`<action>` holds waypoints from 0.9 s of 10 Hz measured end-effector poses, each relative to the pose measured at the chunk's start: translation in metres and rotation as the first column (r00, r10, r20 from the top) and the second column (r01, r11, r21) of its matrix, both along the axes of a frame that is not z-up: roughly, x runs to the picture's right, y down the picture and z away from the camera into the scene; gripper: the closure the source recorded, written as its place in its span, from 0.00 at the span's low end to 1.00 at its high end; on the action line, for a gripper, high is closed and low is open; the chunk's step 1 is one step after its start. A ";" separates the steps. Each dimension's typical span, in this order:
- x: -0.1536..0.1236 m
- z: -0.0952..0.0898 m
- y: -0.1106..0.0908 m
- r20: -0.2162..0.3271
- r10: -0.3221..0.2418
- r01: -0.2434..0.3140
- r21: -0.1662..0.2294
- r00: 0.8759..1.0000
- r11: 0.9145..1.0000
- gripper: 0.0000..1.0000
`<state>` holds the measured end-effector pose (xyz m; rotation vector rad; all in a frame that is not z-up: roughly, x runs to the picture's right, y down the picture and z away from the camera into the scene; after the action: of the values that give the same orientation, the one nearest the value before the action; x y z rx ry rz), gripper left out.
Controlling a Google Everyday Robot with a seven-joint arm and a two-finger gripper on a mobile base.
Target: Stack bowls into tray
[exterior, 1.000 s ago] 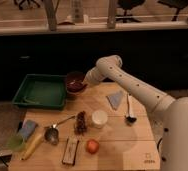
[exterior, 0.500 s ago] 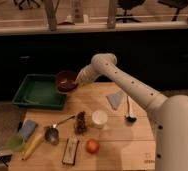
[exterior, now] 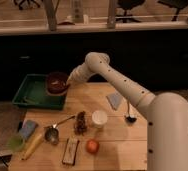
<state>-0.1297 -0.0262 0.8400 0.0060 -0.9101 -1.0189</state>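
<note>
A dark maroon bowl [exterior: 57, 82] hangs over the right end of the green tray [exterior: 31, 95] at the table's back left. My gripper [exterior: 68, 80] is at the bowl's right rim and shut on it. The white arm reaches in from the right across the back of the table. Whether the bowl touches the tray floor I cannot tell. No other bowl shows in this view.
On the wooden table stand a white cup [exterior: 99, 119], an orange fruit [exterior: 92, 146], a metal measuring cup [exterior: 52, 134], a blue sponge [exterior: 27, 129], a dark ladle [exterior: 129, 117] and a grey-blue cloth [exterior: 116, 100]. A dark ledge runs behind the table.
The gripper has carried the maroon bowl leftward from the table beside the tray to over the tray's right end.
</note>
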 end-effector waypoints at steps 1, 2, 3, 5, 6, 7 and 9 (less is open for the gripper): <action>-0.004 0.000 0.002 0.010 -0.006 0.006 -0.004 1.000 1.000 1.00; -0.012 0.000 0.005 0.025 -0.016 0.016 -0.011 1.000 1.000 1.00; -0.019 0.001 0.008 0.035 -0.025 0.025 -0.016 0.999 1.000 1.00; -0.027 0.006 0.013 0.044 -0.030 0.031 -0.025 0.999 0.999 1.00; -0.030 0.009 0.015 0.048 -0.032 0.033 -0.028 0.998 0.999 1.00; -0.032 0.011 0.016 0.051 -0.033 0.034 -0.031 0.998 0.999 1.00; -0.048 0.019 0.021 0.072 -0.032 0.035 -0.036 0.997 0.999 1.00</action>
<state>-0.1782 -0.0057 0.8594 -0.0047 -0.9973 -1.0380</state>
